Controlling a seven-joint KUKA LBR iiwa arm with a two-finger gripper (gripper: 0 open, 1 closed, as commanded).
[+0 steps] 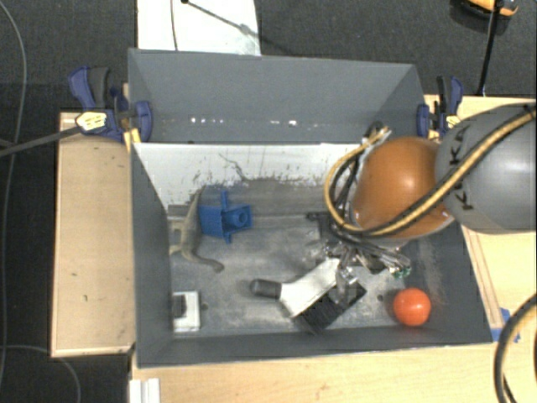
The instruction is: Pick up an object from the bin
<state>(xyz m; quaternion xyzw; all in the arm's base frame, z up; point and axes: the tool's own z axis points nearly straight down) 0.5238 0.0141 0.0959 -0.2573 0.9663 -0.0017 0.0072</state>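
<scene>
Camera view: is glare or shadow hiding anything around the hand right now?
Camera view: a row of small glints on the back wall of the bin; the arm's orange cover shades the hand and the white and black piece beneath it; the orange ball beside them is plainly lit.

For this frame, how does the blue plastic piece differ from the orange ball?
The blue plastic piece is blocky with a stub poking sideways; the orange ball is round and smooth. The blue plastic piece lies toward the view's upper left, far from the gripper; the orange ball lies at the lower right, close beside it. Both rest loose on the bin floor.
</scene>
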